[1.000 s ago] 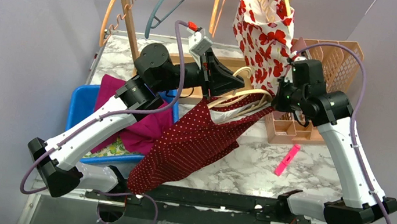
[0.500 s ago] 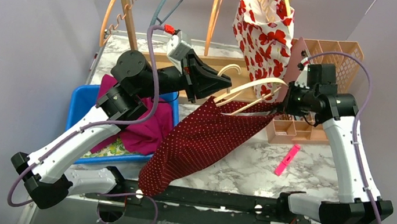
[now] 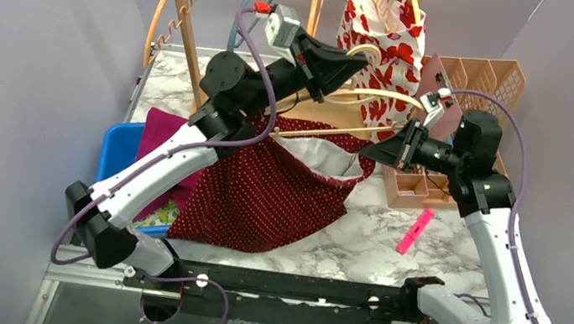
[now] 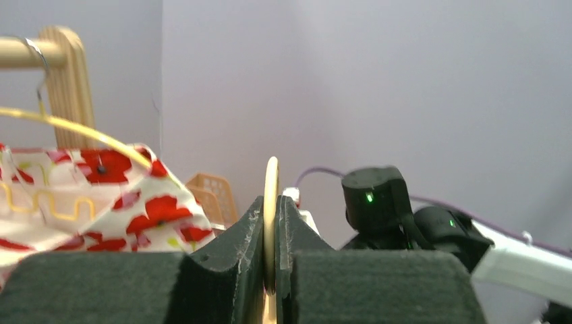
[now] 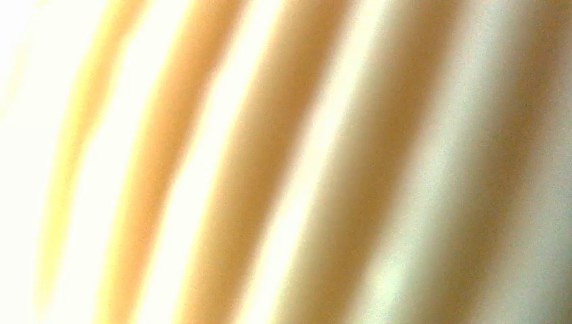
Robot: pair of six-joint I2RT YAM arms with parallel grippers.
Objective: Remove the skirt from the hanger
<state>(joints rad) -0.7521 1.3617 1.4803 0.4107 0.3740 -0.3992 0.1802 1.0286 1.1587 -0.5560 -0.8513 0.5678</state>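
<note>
The dark red dotted skirt [image 3: 262, 197] hangs over the table with its waist pulled open. Its left side sits by the cream wooden hanger [image 3: 377, 97], whose lower bar [image 3: 330, 130] runs across above the waist. My left gripper [image 3: 355, 60] is raised high and shut on the hanger's hook; in the left wrist view the gripper [image 4: 272, 206] pinches the thin cream hook [image 4: 272, 182]. My right gripper [image 3: 370, 152] is shut at the skirt's right waist corner, below the hanger. The right wrist view shows only blurred cream and orange streaks.
A poppy-print garment [image 3: 381, 44] and several empty hangers hang on the wooden rack [image 3: 184, 25] at the back. A blue bin [image 3: 116, 157] with magenta cloth [image 3: 159, 129] sits on the left. Tan baskets [image 3: 486, 80] stand at the right, with a pink marker [image 3: 415, 231] on the marble.
My left gripper has lifted the hanger up and toward the back. My right gripper has swung left and higher with the waist corner, and the skirt has spread open.
</note>
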